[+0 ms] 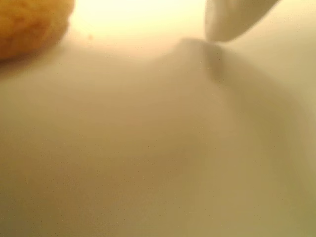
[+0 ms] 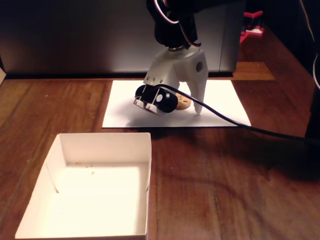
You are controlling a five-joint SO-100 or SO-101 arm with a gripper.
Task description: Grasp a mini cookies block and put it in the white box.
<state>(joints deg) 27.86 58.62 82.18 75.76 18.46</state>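
Observation:
The mini cookies block is a small tan cookie lying on a white paper sheet, half hidden behind the wrist camera in the fixed view. In the wrist view the cookie fills the upper left corner, blurred. My gripper is down over the cookie and open. One white fingertip touches the paper just right of the cookie, and the same fingertip shows with a clear gap to the cookie. The other finger is hidden. The white box stands at the front left, with only crumbs on its floor.
The white paper sheet lies on a dark wooden table. A black cable runs from the gripper to the right across the sheet and table. A dark wall stands behind, and a red object sits at the back right.

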